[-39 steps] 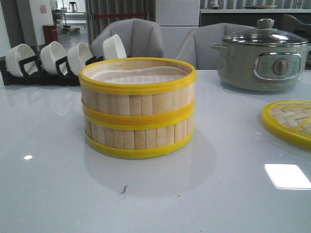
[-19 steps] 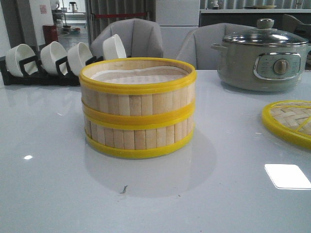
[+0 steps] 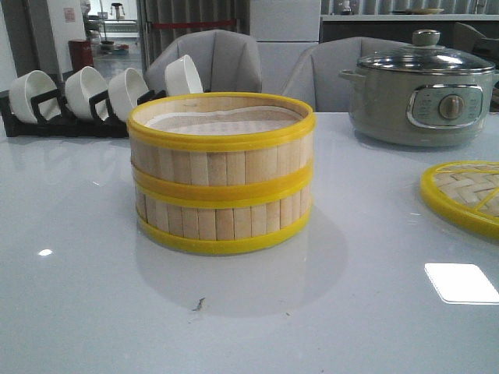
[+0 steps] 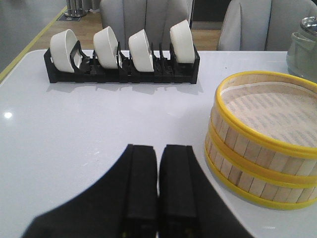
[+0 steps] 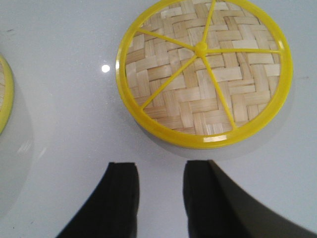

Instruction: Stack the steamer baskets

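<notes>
Two steamer baskets stand stacked in the middle of the table, the upper basket [image 3: 221,144] sitting squarely on the lower basket [image 3: 224,220]. The stack also shows in the left wrist view, upper basket [image 4: 270,124] over lower one [image 4: 247,181]. A whitish liner [image 4: 270,106] lies inside the top one. My left gripper [image 4: 158,148] is shut with nothing in it, above bare table beside the stack. My right gripper [image 5: 160,166] is open and empty, hovering near the woven lid [image 5: 204,69]. Neither gripper appears in the front view.
The flat woven lid [image 3: 466,195] lies at the table's right edge. A grey electric pot [image 3: 421,89] with a glass cover stands at the back right. A black rack [image 3: 54,117] holding several white bowls [image 4: 141,49] lines the back left. Chairs stand behind the table.
</notes>
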You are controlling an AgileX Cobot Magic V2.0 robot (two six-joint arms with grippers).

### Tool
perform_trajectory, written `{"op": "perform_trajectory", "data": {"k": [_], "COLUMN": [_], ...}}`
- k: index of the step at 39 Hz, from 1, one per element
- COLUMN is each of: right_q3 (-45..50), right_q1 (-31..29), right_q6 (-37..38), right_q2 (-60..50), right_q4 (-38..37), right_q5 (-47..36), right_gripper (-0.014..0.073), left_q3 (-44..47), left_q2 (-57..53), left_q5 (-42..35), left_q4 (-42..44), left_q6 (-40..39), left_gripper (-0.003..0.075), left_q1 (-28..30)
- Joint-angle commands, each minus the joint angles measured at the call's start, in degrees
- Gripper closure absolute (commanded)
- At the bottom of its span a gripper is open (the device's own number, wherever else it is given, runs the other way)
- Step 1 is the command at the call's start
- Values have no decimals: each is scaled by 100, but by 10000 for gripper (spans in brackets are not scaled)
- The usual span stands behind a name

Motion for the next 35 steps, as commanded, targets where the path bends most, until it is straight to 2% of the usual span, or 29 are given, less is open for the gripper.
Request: {"op": "perform_trajectory", "data": {"k": [1, 4, 11, 24, 35], "right_q3": [-187, -256, -890, -2553, -3305], "right_q1": [-2, -31, -86, -86, -86], "right_q6": [-26, -26, -26, -26, -26], "right_q2": [106, 370, 1182, 2971, 3798], "right_q4": [47, -4, -35, -138, -454], "right_q5": [-484, -556, -415, 60, 405], "right_gripper": [244, 237, 158, 158, 158], "left_q3": [-180, -180, -180, -180, -180], "left_q2": [19, 19, 19, 19, 19], "left_q5": [-497, -497, -497, -497, -497], "left_q4": [-18, -18, -18, -18, -18], "left_q6": [-31, -31, -31, -31, -31], "left_gripper": [634, 634, 634, 634, 634], "left_q1": [13, 13, 13, 13, 13]}}
